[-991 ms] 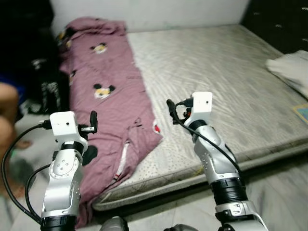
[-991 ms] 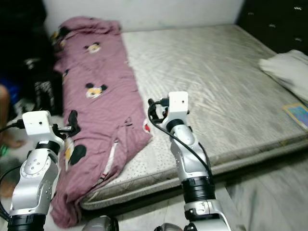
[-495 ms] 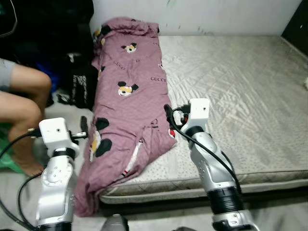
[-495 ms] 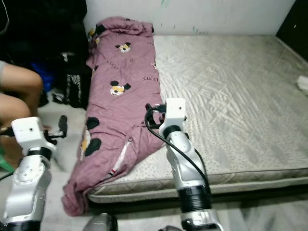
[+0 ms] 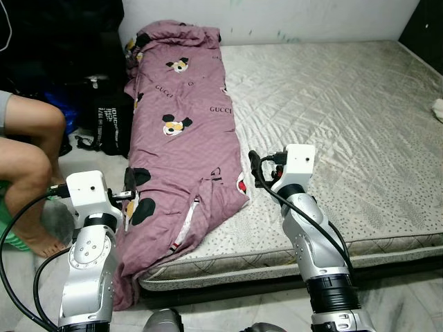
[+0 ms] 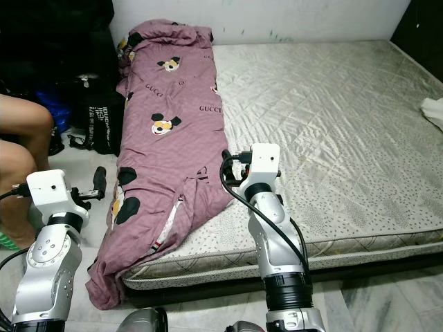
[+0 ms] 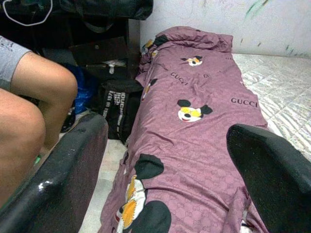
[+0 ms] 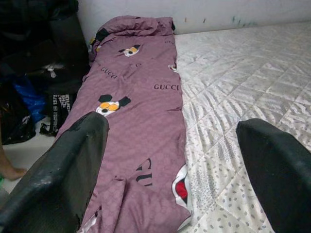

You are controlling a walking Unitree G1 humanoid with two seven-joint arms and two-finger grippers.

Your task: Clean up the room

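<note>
Mauve blanket (image 5: 183, 131) before me, cartoon-mouse and GUCCI print, stretched long along left edge of grey mattress (image 5: 332, 104); far end bunched at wall, near end spilling over edge to floor.

Person (image 5: 28, 166) cropped at frame edge

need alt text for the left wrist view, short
A purple blanket with cartoon mouse prints lies along the edge of a bare mattress, seen between the open black fingers of the left end effector. A person's bare knee and dark bags sit beside the bed.
</note>
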